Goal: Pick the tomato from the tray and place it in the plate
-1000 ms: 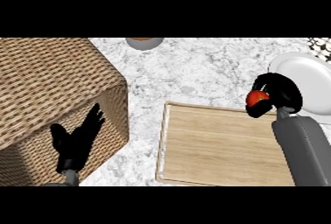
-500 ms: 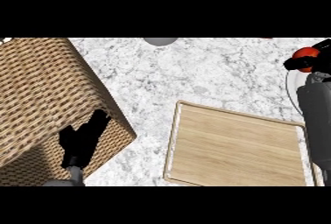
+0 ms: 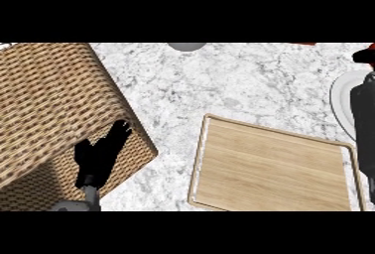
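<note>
Wicker basket (image 3: 51,99) is seen far left, with the left hand (image 3: 102,156) parked over its edge, fingers spread and nothing held. Across the marble table (image 3: 242,84), no tomato is seen on the wooden tray (image 3: 271,171), so the pick looks done. Further right, the white plate (image 3: 341,96) is cut off by the frame. The right hand (image 3: 364,55) is only glimpsed at the upper right edge, so its grip can't be told. A sliver of red there is probably the tomato (image 3: 370,47), near the plate but not seen set in it. Placing is judged to be what's left.
</note>
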Motion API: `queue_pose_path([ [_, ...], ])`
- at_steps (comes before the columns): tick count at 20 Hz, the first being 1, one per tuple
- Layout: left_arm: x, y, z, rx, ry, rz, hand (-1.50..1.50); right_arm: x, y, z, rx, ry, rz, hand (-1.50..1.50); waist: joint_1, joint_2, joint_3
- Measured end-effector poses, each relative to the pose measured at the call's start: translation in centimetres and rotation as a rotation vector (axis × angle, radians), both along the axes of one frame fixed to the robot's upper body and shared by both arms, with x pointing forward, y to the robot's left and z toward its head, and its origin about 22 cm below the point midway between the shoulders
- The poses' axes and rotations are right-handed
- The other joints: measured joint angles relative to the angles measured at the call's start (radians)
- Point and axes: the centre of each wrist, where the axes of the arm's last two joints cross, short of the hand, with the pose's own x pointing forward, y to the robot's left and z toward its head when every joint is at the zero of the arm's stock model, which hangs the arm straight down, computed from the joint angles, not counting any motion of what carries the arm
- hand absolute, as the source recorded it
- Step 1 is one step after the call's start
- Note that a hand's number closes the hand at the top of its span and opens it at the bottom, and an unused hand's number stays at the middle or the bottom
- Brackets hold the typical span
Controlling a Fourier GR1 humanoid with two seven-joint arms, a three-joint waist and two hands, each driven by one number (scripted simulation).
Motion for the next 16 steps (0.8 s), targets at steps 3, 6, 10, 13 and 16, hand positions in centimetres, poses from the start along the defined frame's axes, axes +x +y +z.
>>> queue_pose_path([
  [3,0.0,0.0,0.0,0.003,0.013,0.005,0.00,-0.1,-0.7,-0.8,-0.053,-0.011,-0.061,1.50,-0.006,-0.005,0.001],
  [6,-0.1,0.3,-0.1,0.003,0.016,0.016,0.00,-0.5,-2.0,-2.1,-0.098,-0.002,-0.126,1.50,-0.016,-0.009,0.002],
  [10,-0.2,0.8,-0.3,0.008,0.024,0.029,0.00,-1.5,-3.9,-3.7,-0.157,0.003,-0.207,1.50,-0.032,-0.014,0.003],
  [13,-0.3,1.0,-0.4,0.008,0.030,0.042,0.00,-2.4,-5.3,-5.2,-0.174,0.002,-0.256,1.50,-0.043,-0.019,0.004],
  [16,-0.5,1.0,-0.5,0.005,0.034,0.048,0.00,-3.1,-6.5,-6.5,-0.176,0.000,-0.296,1.50,-0.050,-0.023,0.005],
])
